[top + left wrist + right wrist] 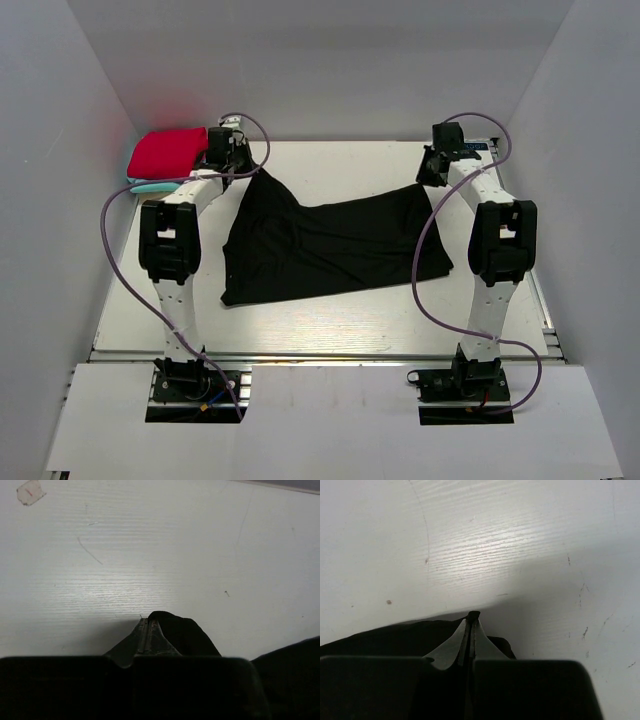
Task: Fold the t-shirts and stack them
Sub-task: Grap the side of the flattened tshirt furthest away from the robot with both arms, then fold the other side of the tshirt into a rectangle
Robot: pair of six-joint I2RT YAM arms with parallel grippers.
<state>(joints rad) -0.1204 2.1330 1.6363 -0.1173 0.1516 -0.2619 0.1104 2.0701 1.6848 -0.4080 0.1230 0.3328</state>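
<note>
Black t-shirt (pixel 330 245): soft, rumpled, far corners pulled into peaks. Left gripper (pixel 148 625), right gripper (pixel 472 621) each pinched on corner. Red t-shirt (pixel 165 152): folded rectangle, far left.

Red t-shirt (pixel 165 152) — just beside left gripper (pixel 250 164)

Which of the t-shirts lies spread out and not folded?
The large black cloth t-shirt, spread mid-table; the red cloth shirt and the teal cloth shirt under it are folded.
</note>
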